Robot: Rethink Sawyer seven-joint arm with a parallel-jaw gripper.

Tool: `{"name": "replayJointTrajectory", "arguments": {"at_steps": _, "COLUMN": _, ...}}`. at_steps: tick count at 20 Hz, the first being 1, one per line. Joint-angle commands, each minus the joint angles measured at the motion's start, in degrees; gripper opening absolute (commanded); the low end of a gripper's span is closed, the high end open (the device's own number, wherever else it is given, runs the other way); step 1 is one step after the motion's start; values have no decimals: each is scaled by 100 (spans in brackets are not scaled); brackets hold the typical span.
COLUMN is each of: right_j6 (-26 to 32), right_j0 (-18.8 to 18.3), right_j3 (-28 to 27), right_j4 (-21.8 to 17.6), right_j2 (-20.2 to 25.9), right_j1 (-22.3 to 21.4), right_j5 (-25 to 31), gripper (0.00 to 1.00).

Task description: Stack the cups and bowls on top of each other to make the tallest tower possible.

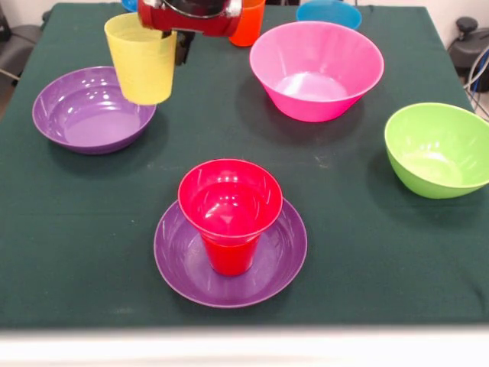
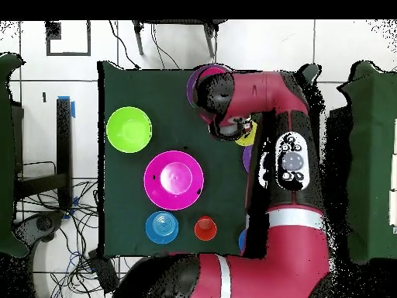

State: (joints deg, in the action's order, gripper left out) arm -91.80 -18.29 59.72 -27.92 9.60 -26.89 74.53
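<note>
Front view shows the gripper (image 1: 164, 34) grasping the yellow cup (image 1: 143, 60) by its rim and holding it in the air, tilted, over the inner edge of the deeper purple bowl (image 1: 88, 111) at the left. At the near middle of the green table cloth (image 1: 344, 260), a red cup (image 1: 229, 210) stands upright in the shallow purple bowl (image 1: 183, 264). The big pink bowl (image 1: 316, 69) sits upright toward the far right, and the lime green bowl (image 1: 439, 149) lies well apart at the right edge, also upright. An orange cup (image 1: 248, 23) and a light blue bowl (image 1: 328, 13) stand at the far edge, partly cut off or hidden by the arm. Overhead view has the red arm (image 2: 267, 101) covering the yellow cup almost wholly; the pink bowl (image 2: 174, 180), green bowl (image 2: 129, 129) and light blue bowl (image 2: 161, 226) show clearly.
</note>
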Motion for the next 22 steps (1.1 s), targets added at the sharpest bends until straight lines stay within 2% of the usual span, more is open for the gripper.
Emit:
{"name": "replayJointTrajectory", "arguments": {"at_steps": 1, "right_j6": 760, "right_j0": 222, "right_j3": -1799, "right_j4": -136, "right_j2": 623, "right_j1": 978, "right_j5": 1272, "gripper": 0}}
{"name": "replayJointTrajectory", "arguments": {"at_steps": 12, "right_j6": 750, "right_j0": 370, "right_j3": -3215, "right_j4": -214, "right_j2": 887, "right_j1": 1810, "right_j5": 1777, "gripper": 0}}
{"name": "replayJointTrajectory", "arguments": {"at_steps": 15, "right_j6": 723, "right_j0": 410, "right_j3": -3277, "right_j4": -164, "right_j2": 851, "right_j1": 1810, "right_j5": 1855, "gripper": 0}}
{"name": "replayJointTrajectory", "arguments": {"at_steps": 16, "right_j6": 640, "right_j0": 400, "right_j3": -2999, "right_j4": -62, "right_j2": 759, "right_j1": 1656, "right_j5": 1737, "gripper": 0}}
{"name": "replayJointTrajectory", "arguments": {"at_steps": 18, "right_j6": 648, "right_j0": 428, "right_j3": -2972, "right_j4": -27, "right_j2": 708, "right_j1": 1589, "right_j5": 1831, "gripper": 0}}
{"name": "replayJointTrajectory", "arguments": {"at_steps": 22, "right_j6": 709, "right_j0": 517, "right_j3": -3302, "right_j4": -92, "right_j2": 712, "right_j1": 1645, "right_j5": 2206, "gripper": 0}}
